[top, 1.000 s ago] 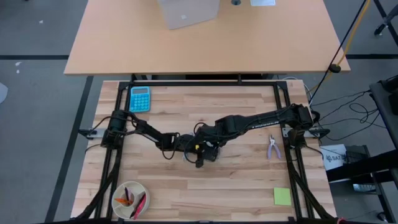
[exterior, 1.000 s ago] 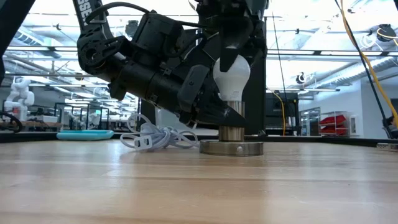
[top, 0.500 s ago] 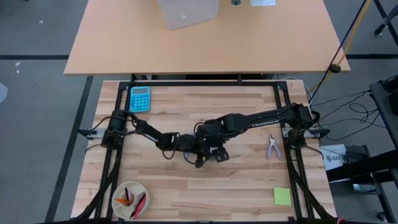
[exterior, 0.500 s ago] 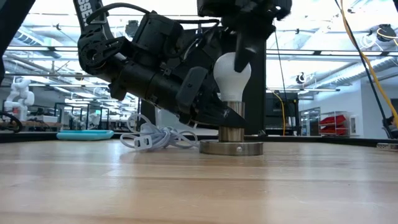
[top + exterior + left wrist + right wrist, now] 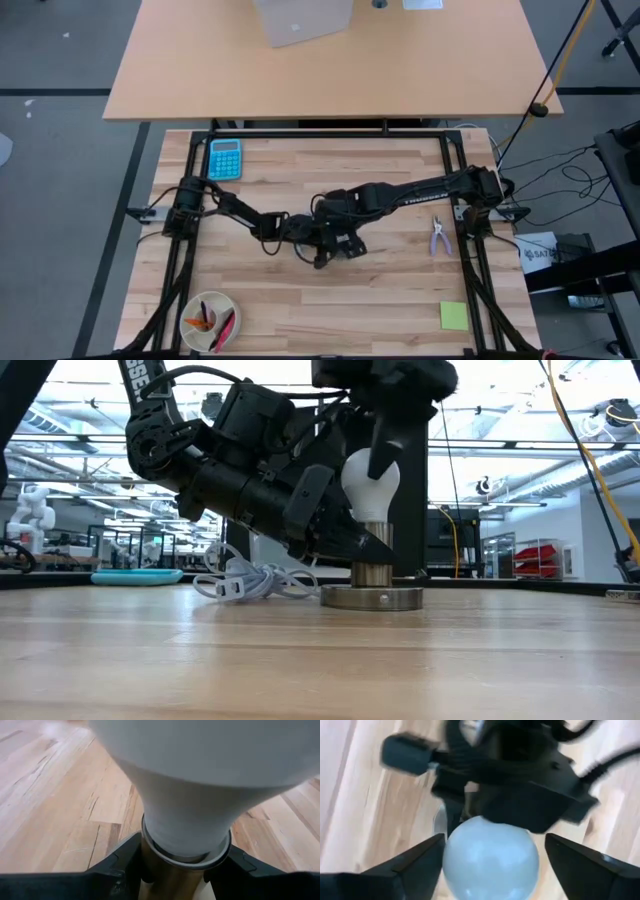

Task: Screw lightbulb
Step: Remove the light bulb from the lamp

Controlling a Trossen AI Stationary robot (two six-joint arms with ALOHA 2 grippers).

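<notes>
The lightbulb [image 5: 371, 482] stands upright near the middle of the worktop [image 5: 400, 290], its narrow base seated in a brass-coloured socket sleeve [image 5: 373, 572] that rises from a round flat metal disc [image 5: 372, 598].

The left tool [image 5: 175, 870] reaches in low from the side. In the left wrist view its two dark fingers [image 5: 120, 865] sit on either side of the socket sleeve just under the bulb's neck, clamped on the sleeve and pressing against it on both sides. In the low view the left arm's bulky wrist slants down toward the sleeve, with the tool tip at the sleeve's side.

The right tool [image 5: 492, 862] hangs directly above the bulb's globe, pointing down. In the right wrist view its two fingers [image 5: 412, 862] stand spread wide apart, one on each side of the white globe, with a clear gap between each finger and the glass; it grips nothing. In the low view one dark finger of this tool crosses in front of the top of the globe.

Beside the left tool, away from the bulb, a white coiled cable [image 5: 250, 581] with a plug lies on the worktop. Farther beyond it lies a teal calculator [image 5: 224, 158]. On the right tool's side, well apart, lie small pliers [image 5: 438, 236].
</notes>
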